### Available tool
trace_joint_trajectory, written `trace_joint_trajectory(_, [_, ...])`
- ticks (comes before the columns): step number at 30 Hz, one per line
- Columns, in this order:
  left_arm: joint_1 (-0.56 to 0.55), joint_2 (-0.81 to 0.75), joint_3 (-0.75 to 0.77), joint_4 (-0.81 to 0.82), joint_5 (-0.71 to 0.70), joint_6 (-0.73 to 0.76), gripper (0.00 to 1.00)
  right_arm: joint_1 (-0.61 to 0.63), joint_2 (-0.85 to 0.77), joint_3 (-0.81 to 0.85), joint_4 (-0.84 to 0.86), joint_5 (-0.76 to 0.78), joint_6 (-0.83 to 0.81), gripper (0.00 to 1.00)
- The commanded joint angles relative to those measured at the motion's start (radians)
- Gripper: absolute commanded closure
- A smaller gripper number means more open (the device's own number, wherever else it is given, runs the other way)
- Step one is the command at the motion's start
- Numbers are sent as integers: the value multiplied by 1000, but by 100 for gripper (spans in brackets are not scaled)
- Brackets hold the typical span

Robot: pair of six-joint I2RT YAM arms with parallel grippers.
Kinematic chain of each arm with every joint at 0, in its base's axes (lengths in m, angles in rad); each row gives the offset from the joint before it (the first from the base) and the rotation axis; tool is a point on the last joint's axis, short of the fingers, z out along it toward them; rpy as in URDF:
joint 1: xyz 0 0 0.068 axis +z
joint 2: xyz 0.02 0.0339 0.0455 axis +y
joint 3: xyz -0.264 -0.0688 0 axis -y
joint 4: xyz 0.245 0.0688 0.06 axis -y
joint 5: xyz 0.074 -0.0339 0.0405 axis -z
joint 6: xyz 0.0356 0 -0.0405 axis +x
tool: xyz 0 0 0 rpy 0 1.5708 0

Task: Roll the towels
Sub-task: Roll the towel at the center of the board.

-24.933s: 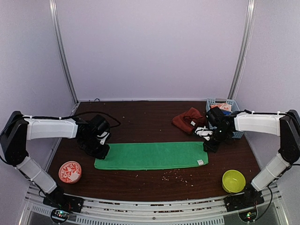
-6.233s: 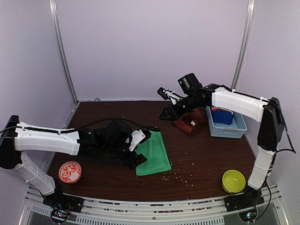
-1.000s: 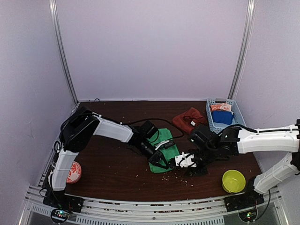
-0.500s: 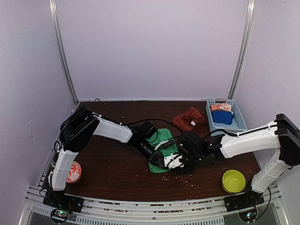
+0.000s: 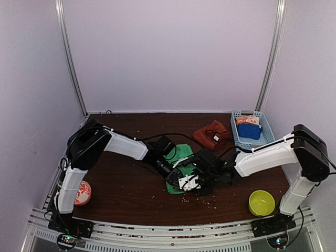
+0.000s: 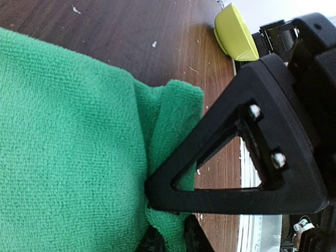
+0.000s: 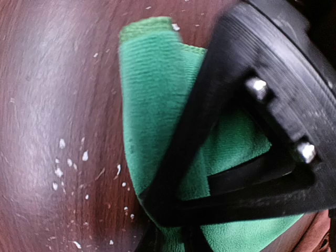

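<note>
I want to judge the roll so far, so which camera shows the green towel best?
Top external: only there does the green towel show in outline, though its near end is covered. Left wrist shows just close terry and a folded corner; right wrist shows one folded end lying on the table.

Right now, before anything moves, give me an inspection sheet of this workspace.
Surface: dark wooden table, crumbs scattered near the front.
Job's things: green towel partly bundled mid-table; red-brown towel crumpled beside the blue basket.
Clutter: blue basket, far right; yellow-green bowl, near right; red patterned bowl, near left.
Tools: left tool and right tool both pinch the green towel's near end.
Cables: black cable arcs over the table behind the green towel.
Surroundings: pale lilac walls, metal corner posts.
</note>
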Motion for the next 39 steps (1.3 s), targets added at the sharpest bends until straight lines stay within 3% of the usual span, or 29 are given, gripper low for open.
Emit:
trace_joint_trajectory(1, [13,-52,-77,-55,-115,8,75,6,59,43,-123,-85,-7,95])
trace_joint_trajectory(7, [81,-329,-289,36,-321,-77,56,5,55,113,-331,-231,21,100])
trace_joint_trajectory(12, [88,-592,-480,68,-528,-70,53,-7,82,185,-464,-356,109,100])
trace_joint_trajectory(17, [70,-841,-655,160,-674,-68,52,-100,206,344,-609,-525,151,100])
trace_joint_trajectory(19, [27,-957,-723,209,-762,-15,52,-143,276,412,-667,-564,153,100])
trace_joint_trajectory(23, [-183,-1092,-774,257,-974,162,49,-218,428,538,-791,-630,143,100])
trace_joint_trajectory(27, [-317,-981,-646,186,-1067,278,39,-249,537,623,-866,-665,132,100])
trace_joint_trajectory(29, [-338,-848,-549,126,-1123,296,4,-253,566,646,-882,-668,132,100])
trace_joint_trajectory(30, [-347,-785,-498,94,-1149,310,2,-253,577,655,-887,-669,132,100])
trace_joint_trajectory(34, [-395,-586,-396,90,-1186,451,15,-254,592,667,-882,-669,138,100])
trace_joint_trajectory(39, [-399,-489,-316,80,-1170,500,36,-254,598,662,-870,-677,149,100])
